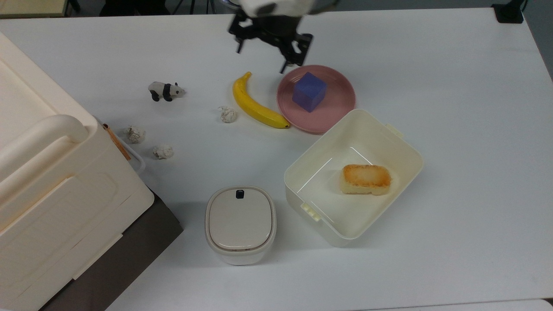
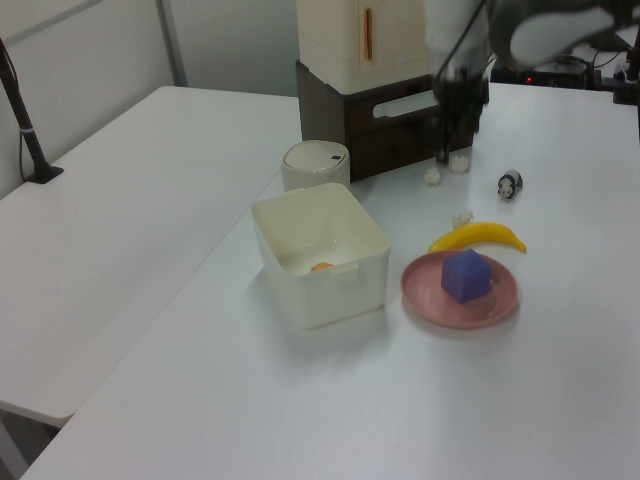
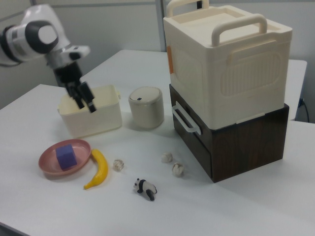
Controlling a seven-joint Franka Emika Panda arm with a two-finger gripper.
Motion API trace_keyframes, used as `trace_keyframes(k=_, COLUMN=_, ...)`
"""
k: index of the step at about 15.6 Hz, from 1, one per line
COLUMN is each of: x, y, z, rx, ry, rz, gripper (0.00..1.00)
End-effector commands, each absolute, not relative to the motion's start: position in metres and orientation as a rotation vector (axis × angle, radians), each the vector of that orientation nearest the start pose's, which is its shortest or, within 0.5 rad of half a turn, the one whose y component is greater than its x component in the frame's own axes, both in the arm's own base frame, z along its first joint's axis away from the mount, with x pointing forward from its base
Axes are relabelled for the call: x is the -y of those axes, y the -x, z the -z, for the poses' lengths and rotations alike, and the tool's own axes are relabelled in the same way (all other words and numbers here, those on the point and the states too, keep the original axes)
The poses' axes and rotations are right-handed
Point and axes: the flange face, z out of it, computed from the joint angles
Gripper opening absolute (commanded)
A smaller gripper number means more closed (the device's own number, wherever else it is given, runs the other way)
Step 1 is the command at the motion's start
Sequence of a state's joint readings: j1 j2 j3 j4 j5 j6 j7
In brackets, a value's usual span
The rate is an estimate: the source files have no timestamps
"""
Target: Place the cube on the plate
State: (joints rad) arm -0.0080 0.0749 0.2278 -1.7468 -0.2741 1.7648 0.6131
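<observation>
- While the cube [image 1: 309, 91] sits flat on the plate [image 1: 341, 105], nothing touches it; it lies slightly toward the top view's left of the plate's centre, in the upper middle of the frame.
- Gripper [image 1: 263, 55]: up at the top edge of the top view, above and to the left of the plate, clear of the cube. Fingers spread apart, holding nothing. In the right view the gripper [image 3: 84, 103] appears at upper left, in front of the tub.
- Left view: cube [image 2: 466, 276] and plate [image 2: 430, 295] at centre right; arm blurred at the top of the frame.
- Banana [image 1: 254, 105]: just beside the plate on the top view's left, its lower tip at the plate's rim; actual contact can't be confirmed.
- Cream tub [image 1: 402, 142]: lower right of the plate in the top view, one corner just beside the plate's rim. A golden-brown loaf [image 1: 366, 179] lies inside it.
- Lidded round container [image 1: 240, 223]: lower centre of the top view, to the left of the tub.
- Panda figure [image 1: 165, 90]: left of the banana, well apart from it.
- Three crumpled white balls on the table [image 1: 453, 86]: one [image 1: 227, 114] near the banana, two [image 1: 135, 134] [image 1: 163, 151] further left.
- Large cream box with handles [image 3: 229, 64] stacked on a dark base [image 3: 241, 142], right half of the right view.
</observation>
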Motion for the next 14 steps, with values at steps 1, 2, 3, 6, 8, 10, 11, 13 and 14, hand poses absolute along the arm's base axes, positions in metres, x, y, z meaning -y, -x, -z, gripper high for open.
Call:
trace_keyframes(k=1, x=-0.029, y=-0.576, z=-0.57, rx=-0.646, ry=3.226, rz=0.119, gripper=1.0)
trace_keyframes(k=2, x=-0.008, y=-0.575, z=-0.585, rx=-0.671, ry=3.197, rz=0.139, gripper=1.0)
trace_keyframes(k=3, x=0.011, y=-0.57, z=-0.601, rx=-0.682, ry=3.172, rz=0.15, gripper=1.0)
trace_keyframes(k=6, x=0.046, y=-0.559, z=-0.64, rx=-0.615, ry=3.144, rz=0.215, gripper=1.0)
trace_keyframes(k=8, x=0.047, y=-0.551, z=-0.65, rx=-0.6, ry=3.128, rz=0.137, gripper=1.0)
trace_keyframes(k=10, x=0.046, y=-0.541, z=-0.657, rx=-0.574, ry=3.123, rz=0.114, gripper=1.0)
trace_keyframes(k=11, x=0.047, y=-0.54, z=-0.659, rx=-0.541, ry=3.123, rz=0.129, gripper=1.0)
trace_keyframes(k=13, x=0.045, y=-0.545, z=-0.655, rx=-0.455, ry=3.113, rz=0.172, gripper=1.0)
trace_keyframes(k=14, x=0.043, y=-0.549, z=-0.65, rx=-0.445, ry=3.106, rz=0.212, gripper=1.0)
